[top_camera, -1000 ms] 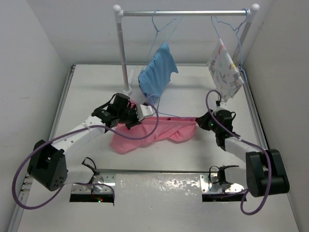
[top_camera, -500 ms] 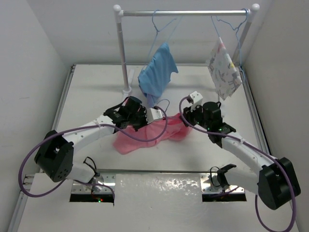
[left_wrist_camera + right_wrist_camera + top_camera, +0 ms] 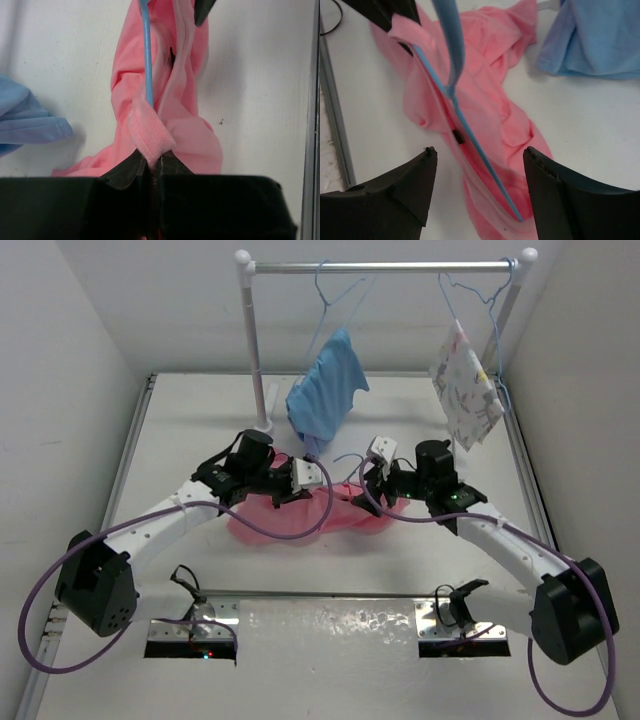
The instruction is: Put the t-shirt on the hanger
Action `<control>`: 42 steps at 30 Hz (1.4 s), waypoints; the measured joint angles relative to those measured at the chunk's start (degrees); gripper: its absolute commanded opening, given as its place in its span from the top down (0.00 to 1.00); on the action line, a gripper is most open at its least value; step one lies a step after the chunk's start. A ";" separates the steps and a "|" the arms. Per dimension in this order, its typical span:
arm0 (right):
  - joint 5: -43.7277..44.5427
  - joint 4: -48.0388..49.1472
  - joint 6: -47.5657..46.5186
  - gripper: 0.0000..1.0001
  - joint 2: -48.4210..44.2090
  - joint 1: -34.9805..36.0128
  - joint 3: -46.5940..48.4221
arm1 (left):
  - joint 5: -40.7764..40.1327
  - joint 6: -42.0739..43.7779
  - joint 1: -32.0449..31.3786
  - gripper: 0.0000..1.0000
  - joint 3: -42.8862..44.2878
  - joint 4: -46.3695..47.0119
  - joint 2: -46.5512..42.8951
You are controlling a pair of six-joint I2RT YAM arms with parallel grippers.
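Threading step in hand: left gripper (image 3: 152, 162) pinches the t-shirt (image 3: 300, 520) by its ribbed edge, the garment bunched at table (image 3: 200, 430) centre, 6 o'clock of the blue shirt (image 3: 325, 390), hanger (image 3: 470, 130) lying along it; right gripper (image 3: 478, 150), open and empty, likely next needs a fresh hold to draw cloth over wire.

Mid-frame, the hanger (image 3: 148, 60) lies across the t-shirt (image 3: 290, 522) on the table (image 3: 200, 420); above, a shirt (image 3: 325, 400) and cloth (image 3: 465, 385) hang from a rail (image 3: 400, 267).

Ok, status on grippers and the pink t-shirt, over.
Left gripper shut on ribbed edge of t-shirt. Right gripper open above it, holding nothing. Hanger partly inside t-shirt, bunched on table. Light-blue shirt hangs close behind.
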 measured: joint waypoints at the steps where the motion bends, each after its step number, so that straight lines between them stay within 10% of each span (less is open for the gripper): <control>1: -1.01 -0.13 -0.13 0.34 0.96 0.00 -0.13 | 1.07 0.33 0.55 1.00 -0.02 0.00 -0.02; 8: -3.89 6.16 2.54 1.00 6.60 0.00 -2.38 | 7.72 2.16 3.48 1.00 -0.50 -0.70 -0.02; 23: 2.01 -0.52 2.32 1.00 -15.47 0.26 -8.13 | 19.54 9.99 18.16 0.65 0.31 -7.85 0.00; 38: 8.33 -20.11 0.20 1.00 -22.01 0.76 0.48 | 19.76 10.99 20.41 0.98 0.94 -7.43 0.44; 42: 11.21 -23.54 0.28 1.00 -23.43 0.70 2.49 | 20.55 11.02 20.63 0.47 0.94 -6.84 0.87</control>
